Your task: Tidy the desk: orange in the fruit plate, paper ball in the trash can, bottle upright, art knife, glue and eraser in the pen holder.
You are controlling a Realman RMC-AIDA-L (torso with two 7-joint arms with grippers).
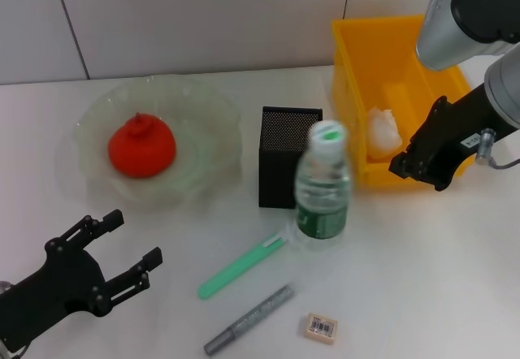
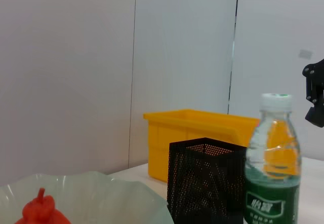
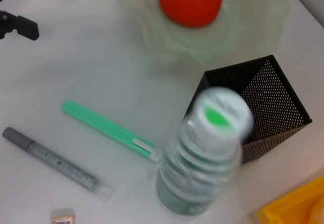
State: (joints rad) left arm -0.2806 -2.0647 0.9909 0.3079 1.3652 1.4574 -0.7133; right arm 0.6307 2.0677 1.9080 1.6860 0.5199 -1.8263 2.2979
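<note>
The clear plastic water bottle with green label (image 1: 322, 182) stands upright but blurred, possibly wobbling; it could topple onto the green art knife (image 1: 241, 266). The empty left gripper (image 1: 122, 265) gapes wide; whether the right gripper (image 1: 417, 166) is spread cannot be told.

A lab-style test setup is showing here: a bare white table (image 1: 455, 294) is standing against plain grey wall panels (image 2: 66, 72), with 2 robot arms reaching over it.

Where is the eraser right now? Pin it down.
In the head view the eraser lies flat on the table's near edge, right of centre, just beside the grey pen-like stick's tip and in front of the upright bottle.
</note>
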